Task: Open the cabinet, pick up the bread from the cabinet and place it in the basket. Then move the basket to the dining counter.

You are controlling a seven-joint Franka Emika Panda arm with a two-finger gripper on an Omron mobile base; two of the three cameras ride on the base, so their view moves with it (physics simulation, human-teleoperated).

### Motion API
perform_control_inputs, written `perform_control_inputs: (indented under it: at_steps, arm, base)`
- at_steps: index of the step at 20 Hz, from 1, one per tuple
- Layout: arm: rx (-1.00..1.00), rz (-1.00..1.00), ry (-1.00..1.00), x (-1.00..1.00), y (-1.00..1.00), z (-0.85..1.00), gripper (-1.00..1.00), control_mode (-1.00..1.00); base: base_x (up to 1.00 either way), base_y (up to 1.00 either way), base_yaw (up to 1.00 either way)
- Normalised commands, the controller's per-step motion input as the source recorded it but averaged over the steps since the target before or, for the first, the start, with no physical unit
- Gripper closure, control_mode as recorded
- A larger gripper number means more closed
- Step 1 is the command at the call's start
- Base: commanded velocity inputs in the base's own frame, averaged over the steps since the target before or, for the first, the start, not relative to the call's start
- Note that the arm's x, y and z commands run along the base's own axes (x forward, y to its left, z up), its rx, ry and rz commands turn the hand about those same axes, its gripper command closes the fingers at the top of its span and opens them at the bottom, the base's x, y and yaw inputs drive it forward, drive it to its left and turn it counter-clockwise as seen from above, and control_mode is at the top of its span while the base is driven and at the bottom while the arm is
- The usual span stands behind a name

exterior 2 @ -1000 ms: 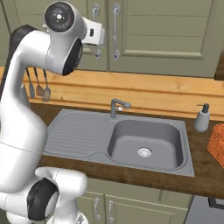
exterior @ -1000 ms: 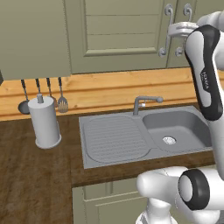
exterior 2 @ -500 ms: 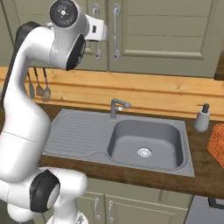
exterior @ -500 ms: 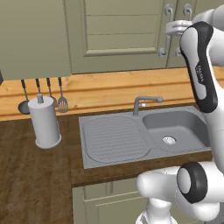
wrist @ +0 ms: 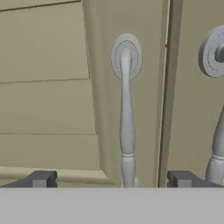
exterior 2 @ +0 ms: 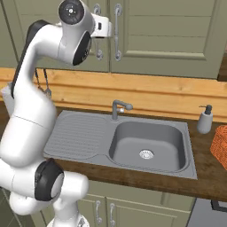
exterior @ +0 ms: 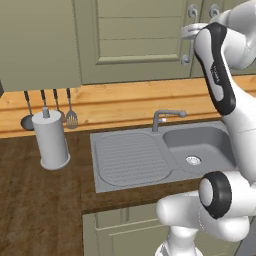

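With jaws spread wide, two-finger gripper (wrist: 111, 179) raised at sage-green recessed-panel wall cabinet (wrist: 48, 87), door shut, long curved grey metal bar handle (wrist: 126, 118) centred between dark fingertips (wrist: 42, 178); bright orange woven-mesh basket (exterior 2: 220, 145) on worktop right of grey steel sink (exterior 2: 146, 142)

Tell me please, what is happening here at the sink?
The arm has raised its gripper to the cabinet above the sink. The jaws are open, with the door's handle between them, not yet grasped. The door is shut, so the bread is hidden. The basket waits on the worktop, right of the sink.
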Motion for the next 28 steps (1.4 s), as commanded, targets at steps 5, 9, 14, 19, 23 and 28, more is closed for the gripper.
perform_control_inputs:
  at_steps: [5,9,14,19,23,28]
  arm:
    - [-0.04,0.0,0.05,0.3,-0.12,-0.02,-1.0,-1.0]
    - [-0.04,0.0,0.08,0.38,-0.1,-0.11,-1.0,-1.0]
    - [-0.03,0.0,0.06,0.47,0.0,-0.17,-1.0,-1.0]
    - [0.0,0.0,0.04,0.19,0.0,-0.11,-1.0,-1.0]
    - [-0.01,-0.01,0.0,0.01,0.0,-0.24,1.0,-1.0]
    - [0.0,-0.04,0.0,0.16,0.0,-0.35,1.0,-1.0]
  base:
    - [0.0,0.0,0.0]
    - [0.0,0.0,0.0]
    - [0.0,0.0,0.0]
    - [0.0,0.0,0.0]
    - [0.0,0.0,0.0]
    - [0.0,0.0,0.0]
